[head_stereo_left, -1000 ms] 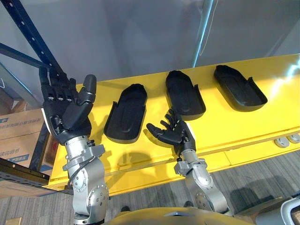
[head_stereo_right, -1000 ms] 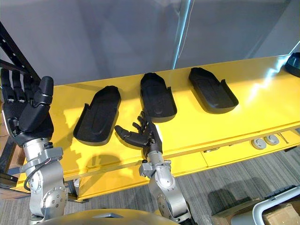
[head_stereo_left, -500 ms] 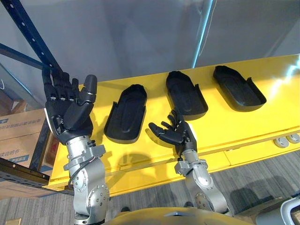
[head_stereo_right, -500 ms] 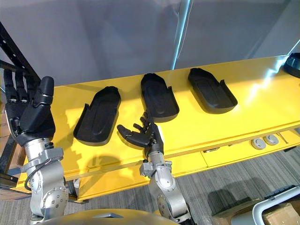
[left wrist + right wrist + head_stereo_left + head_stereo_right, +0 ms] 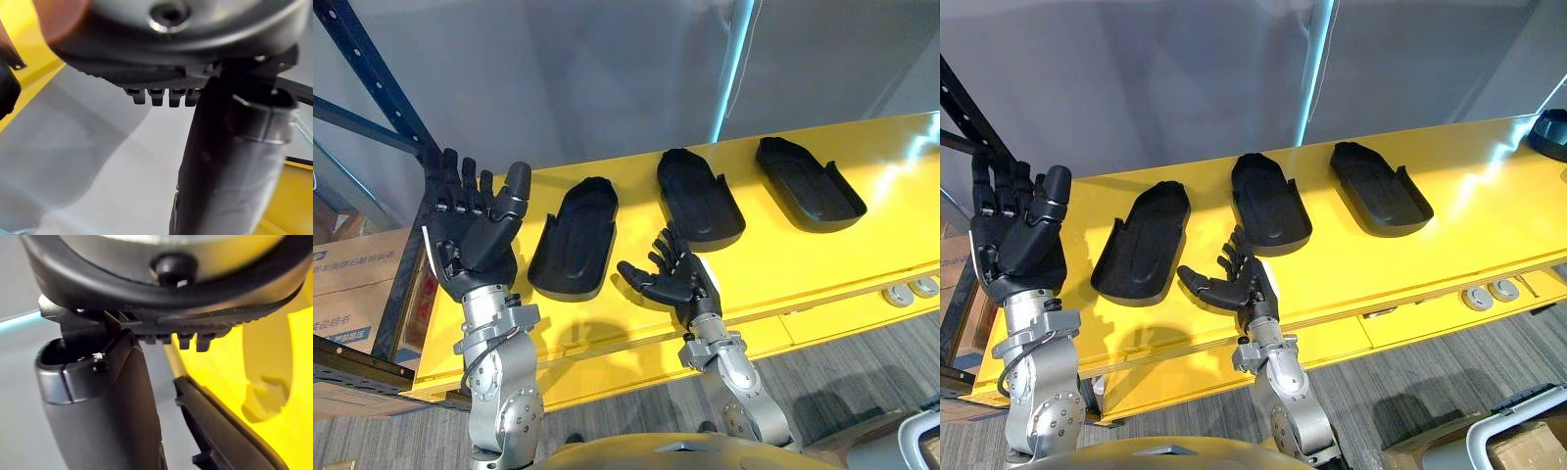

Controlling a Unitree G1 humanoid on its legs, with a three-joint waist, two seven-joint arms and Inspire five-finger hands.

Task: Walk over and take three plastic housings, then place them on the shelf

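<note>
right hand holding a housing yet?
No: the right hand hovers open and empty, while the left housing, middle housing and right housing lie on the yellow table.

Eye views overlook the yellow table; wrist views hug left hand, right hand

You see left housing, middle housing, right housing: black plastic, matt, smooth. Surface: yellow, glossy smooth coat, bright glare near right housing. Left hand, right hand: dark matt plastic. Shelf upright: dark blue painted metal, perforated. Box: brown cardboard, dull. Floor: grey carpet, rough weave.
</note>
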